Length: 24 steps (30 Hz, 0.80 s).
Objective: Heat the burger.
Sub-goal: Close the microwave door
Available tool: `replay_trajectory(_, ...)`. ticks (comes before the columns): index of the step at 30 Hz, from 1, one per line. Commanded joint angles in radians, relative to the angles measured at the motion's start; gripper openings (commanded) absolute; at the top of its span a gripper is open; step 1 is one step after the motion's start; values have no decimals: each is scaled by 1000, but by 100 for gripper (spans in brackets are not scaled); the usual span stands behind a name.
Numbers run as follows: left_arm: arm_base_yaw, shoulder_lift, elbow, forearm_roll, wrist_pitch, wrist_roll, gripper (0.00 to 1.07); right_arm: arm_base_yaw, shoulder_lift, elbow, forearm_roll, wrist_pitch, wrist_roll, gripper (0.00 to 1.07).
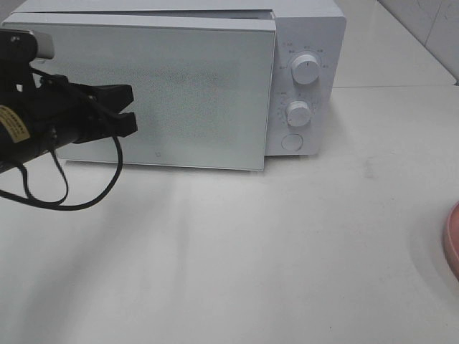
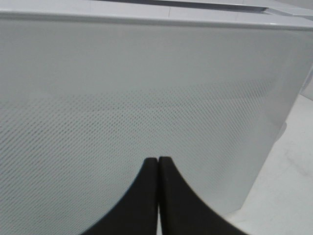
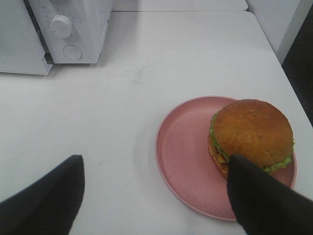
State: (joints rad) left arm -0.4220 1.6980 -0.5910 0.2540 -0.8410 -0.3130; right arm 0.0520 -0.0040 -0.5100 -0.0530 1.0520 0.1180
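Observation:
The burger (image 3: 252, 132), with a golden-brown bun and green lettuce, sits on the right part of a round pink plate (image 3: 183, 147) on the white table. My right gripper (image 3: 154, 159) hangs open above the plate's near side; one finger is over the burger's edge and nothing is held. It is out of the exterior high view. My left gripper (image 1: 131, 109) is shut on nothing, its tips (image 2: 158, 159) close in front of the left part of the white microwave's door (image 1: 193, 93), which stands slightly ajar. Whether the tips touch the door I cannot tell.
The microwave (image 1: 308, 43) stands at the table's back, with two knobs (image 1: 306, 70) (image 1: 298, 113) and a round button (image 1: 292, 142) on its right panel. Only the plate's rim (image 1: 452, 240) shows at the right edge of the exterior high view. A black cable (image 1: 86, 201) loops under my left arm.

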Motion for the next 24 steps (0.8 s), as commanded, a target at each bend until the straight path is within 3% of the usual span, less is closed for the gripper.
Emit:
replay_trajectory(1,-42,27,-75,-47,50,3,0,-7,-26,0,4,-8,-12,76)
replay_trajectory(24,-166,198,-404,-152,168,6,0,-7,-26,0,4,-8,-11,76)
